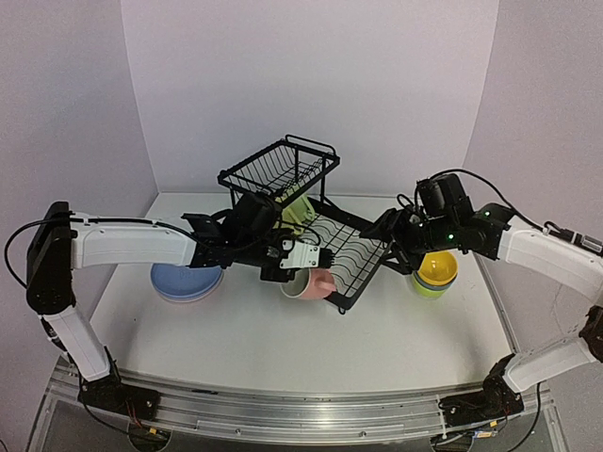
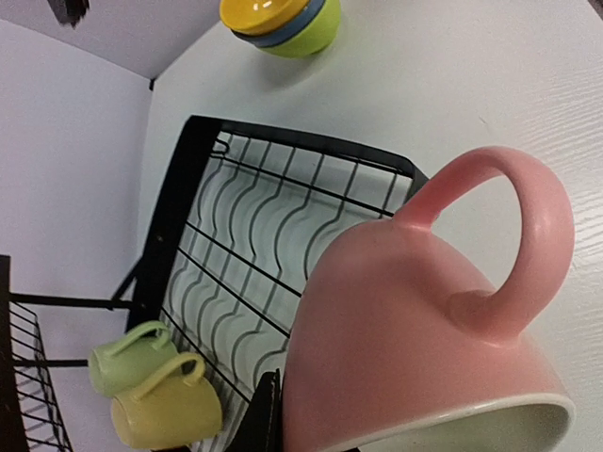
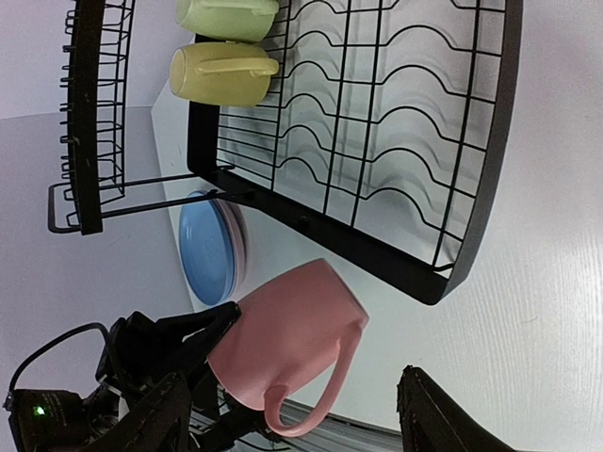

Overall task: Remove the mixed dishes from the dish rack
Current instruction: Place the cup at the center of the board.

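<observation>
My left gripper (image 1: 294,256) is shut on the rim of a pink mug (image 1: 313,282), which it holds tilted just in front of the dish rack's near edge. The mug (image 2: 424,320) fills the left wrist view, handle up, with one dark finger (image 2: 261,419) against its wall. The black wire dish rack (image 1: 353,252) holds a yellow mug (image 3: 221,73) and a pale-green mug (image 3: 226,14) at the back of its lower tray. My right gripper (image 1: 396,235) hovers open by the rack's right edge. Nothing is between its fingers (image 3: 433,419).
A blue plate on a lilac one (image 1: 187,281) lies left of the rack, under the left arm. Stacked bowls, yellow on top (image 1: 435,271), stand right of the rack beneath the right arm. The raised upper basket (image 1: 280,168) holds nothing that I can see.
</observation>
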Controlling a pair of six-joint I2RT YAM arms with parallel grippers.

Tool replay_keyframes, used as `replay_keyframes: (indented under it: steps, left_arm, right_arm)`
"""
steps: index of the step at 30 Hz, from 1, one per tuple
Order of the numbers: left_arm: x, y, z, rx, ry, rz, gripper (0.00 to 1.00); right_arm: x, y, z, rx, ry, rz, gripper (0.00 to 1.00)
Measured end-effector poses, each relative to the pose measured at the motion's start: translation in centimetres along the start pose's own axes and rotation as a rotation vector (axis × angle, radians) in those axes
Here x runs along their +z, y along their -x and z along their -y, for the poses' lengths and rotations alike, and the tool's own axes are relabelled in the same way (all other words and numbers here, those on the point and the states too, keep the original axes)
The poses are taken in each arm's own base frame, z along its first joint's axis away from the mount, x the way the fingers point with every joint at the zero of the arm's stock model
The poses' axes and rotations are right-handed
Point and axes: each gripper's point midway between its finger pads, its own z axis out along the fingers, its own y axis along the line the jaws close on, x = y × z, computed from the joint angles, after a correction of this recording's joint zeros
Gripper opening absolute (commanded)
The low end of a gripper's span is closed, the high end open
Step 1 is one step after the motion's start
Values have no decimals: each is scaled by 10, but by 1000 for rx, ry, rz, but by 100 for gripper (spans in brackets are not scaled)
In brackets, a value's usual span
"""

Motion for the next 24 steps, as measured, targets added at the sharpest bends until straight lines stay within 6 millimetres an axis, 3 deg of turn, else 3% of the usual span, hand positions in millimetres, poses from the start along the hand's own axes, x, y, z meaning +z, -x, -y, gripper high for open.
replay_keyframes:
  steps: [10,14,19,24]
  left_arm:
    - [-48,-30,49,-217,-255,-191,0]
    - [-75,-67,72,-342,-376,-330,0]
    - [-98,-123,85,-468,-417,-516,0]
    - [-107,-144,105,-468,-450,-617,0]
  right_arm:
    - [-19,9,-14,-139,-38,29,72]
    - [-21,13,-19,-251,-56,38,72]
    - [-12,21,-18,-438,-99,46,72]
    - [-2,24,-16,-583,-113,42,72]
